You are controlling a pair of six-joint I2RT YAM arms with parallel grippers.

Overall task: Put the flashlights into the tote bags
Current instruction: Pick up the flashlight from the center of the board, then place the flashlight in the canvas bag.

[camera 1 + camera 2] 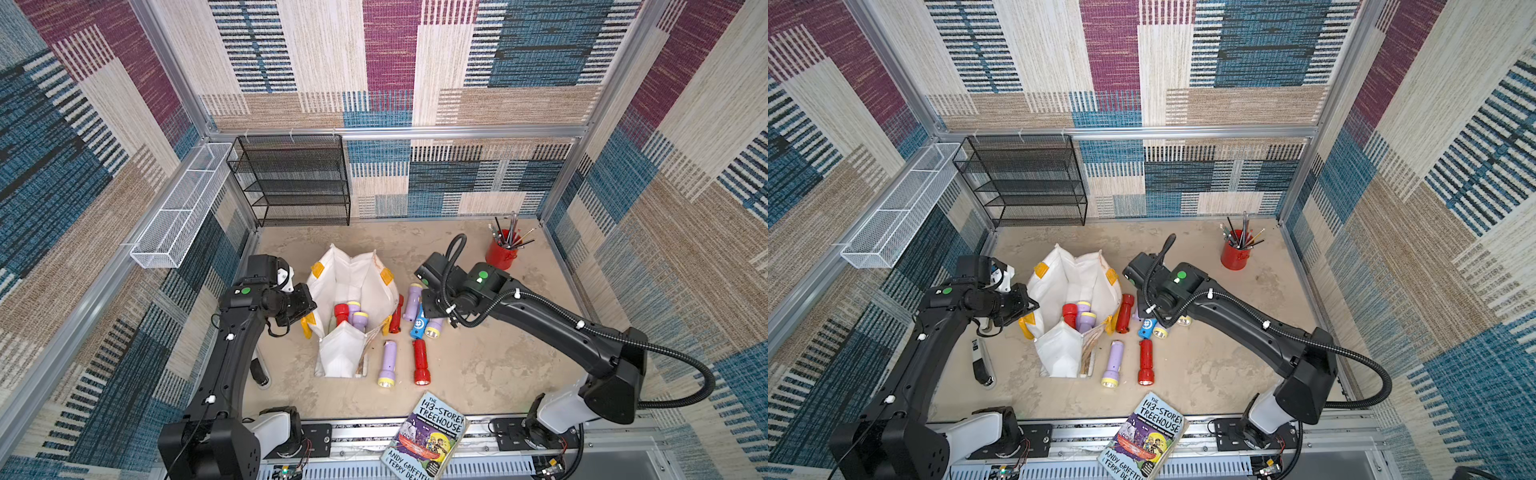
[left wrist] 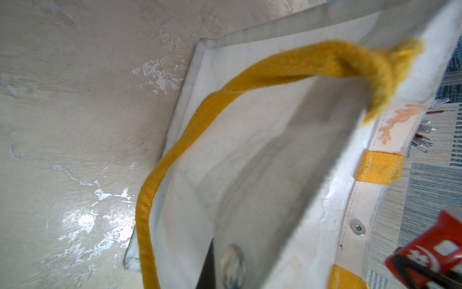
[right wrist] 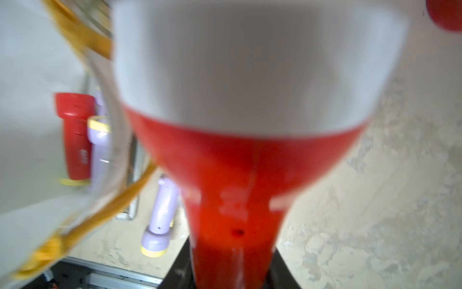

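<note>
The white tote bag (image 1: 353,270) with yellow handles stands open at mid-table. Inside it lie a red flashlight (image 1: 340,311) and two lilac ones (image 1: 359,321). My left gripper (image 1: 308,309) is shut on the bag's left rim; the left wrist view shows that fabric (image 2: 250,175) filling the jaws. My right gripper (image 3: 231,272) is shut on a red flashlight (image 3: 232,175) with a pale head, just right of the bag (image 1: 1124,313). On the table lie a lilac flashlight (image 1: 386,363), a red one (image 1: 420,361), a blue one (image 1: 417,325) and more lilac ones (image 1: 413,301).
A red cup of pencils (image 1: 500,254) stands at the back right. A black wire rack (image 1: 291,183) is at the back left, with a white mesh basket (image 1: 178,216) on the left wall. A book (image 1: 428,436) overhangs the front rail. A black-and-silver tool (image 1: 982,361) lies by the left arm.
</note>
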